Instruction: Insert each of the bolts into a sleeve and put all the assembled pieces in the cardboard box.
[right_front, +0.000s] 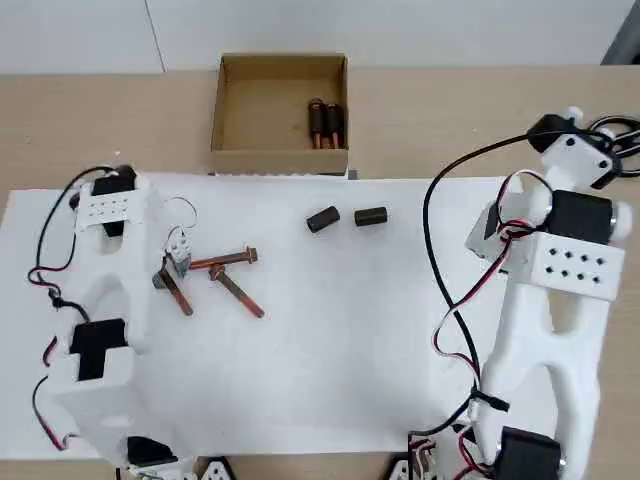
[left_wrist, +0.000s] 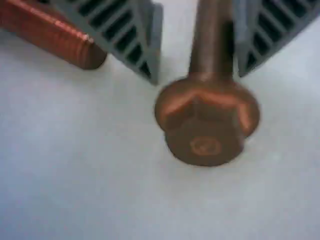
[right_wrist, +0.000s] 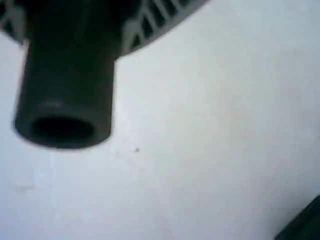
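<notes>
- The table (right_front: 60, 120) carries a white sheet (right_front: 350, 350), with one arm at each side of it.
- The cardboard box (right_front: 216, 110) stands just beyond the sheet's far edge. Two assembled pieces (right_front: 325, 124) lie side by side against its wall on the right arm's side.
- The left gripper (left_wrist: 197, 74) sits low over the sheet's left part. Its jaws are spread astride the shank of a copper-coloured flanged bolt (left_wrist: 205, 125), and a gap shows on one side.
- A second bolt (right_front: 225, 260) and a third bolt (right_front: 238, 291) lie close together just beside that gripper.
- The right gripper (right_wrist: 75, 25) pinches a black sleeve (right_wrist: 65, 100) over bare sheet, its open bore facing the wrist camera.
- A first loose sleeve (right_front: 322, 219) and a second loose sleeve (right_front: 370, 216) lie near each other, apart, on the sheet in front of the box.
</notes>
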